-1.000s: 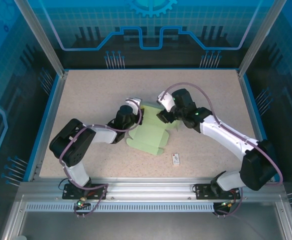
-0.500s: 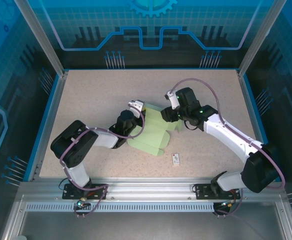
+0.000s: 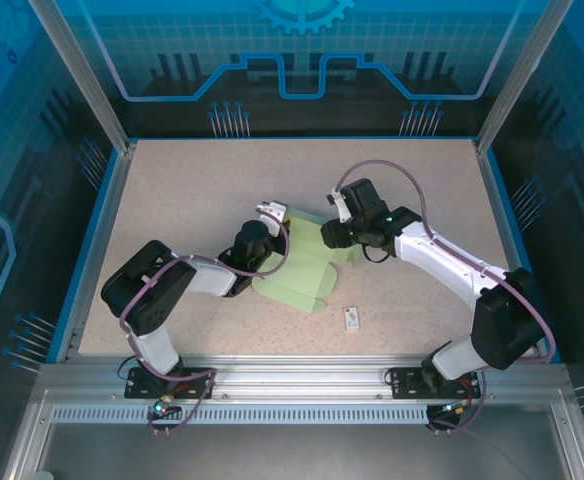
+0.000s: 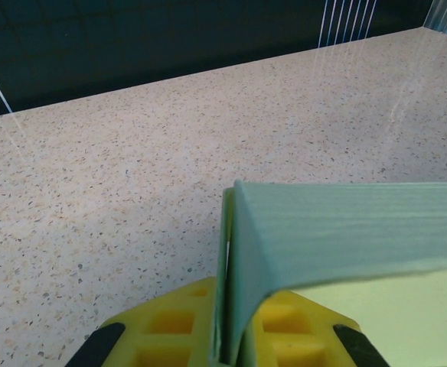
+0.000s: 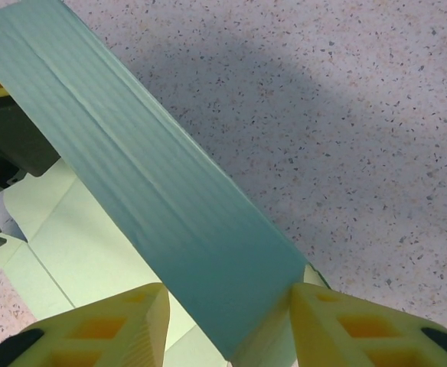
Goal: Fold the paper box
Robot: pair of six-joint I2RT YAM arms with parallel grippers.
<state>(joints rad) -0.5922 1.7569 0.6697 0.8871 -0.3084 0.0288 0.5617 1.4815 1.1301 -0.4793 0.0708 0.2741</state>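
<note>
Left arm [image 3: 207, 272]: elbow folded, forearm low, reaching to the left side of the paper box [image 3: 307, 282]. Left gripper [image 4: 227, 340]: jaws closed, pinching the box's raised left edge between its 2 yellow fingers [image 4: 170, 329].

Right arm [image 3: 452, 265]: stretched in a long arc to the box's far right side, wrist turned toward the box. Right gripper [image 5: 227, 321]: jaws apart, straddling a raised flap of the box. 1 finger [image 5: 346, 317] touches the flap's end; the other stands clear of it.
</note>
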